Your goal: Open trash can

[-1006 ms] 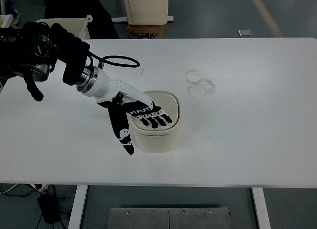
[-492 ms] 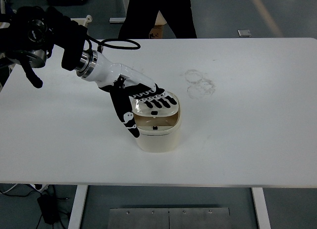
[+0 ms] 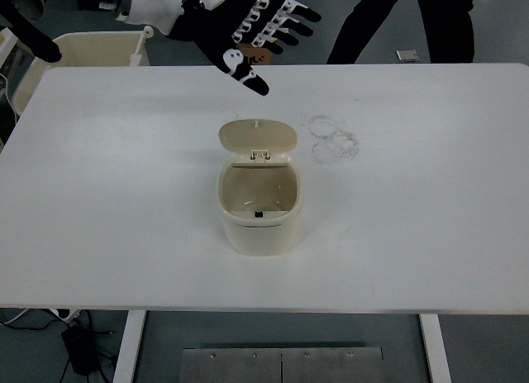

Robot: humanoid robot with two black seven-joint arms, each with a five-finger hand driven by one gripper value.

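Observation:
A small cream trash can [image 3: 258,226] stands near the middle of the white table [image 3: 430,217]. Its lid [image 3: 257,139] is swung up and back on the far hinge, and the hollow inside shows. My left hand [image 3: 256,31] hovers high above the table's far edge, well clear of the can, palm down. Its black and white fingers [image 3: 285,23] are spread and hold nothing. The right arm does not show.
A person in dark trousers [image 3: 397,23] stands beyond the far edge of the table. A cream bin [image 3: 91,48] sits past the far left corner. Faint ring marks [image 3: 333,139] lie on the tabletop right of the lid.
My left hand has lifted off the can and drawn up and back to the far edge. The lid has gone from pressed, to partly raised, to fully open. The person moved right.

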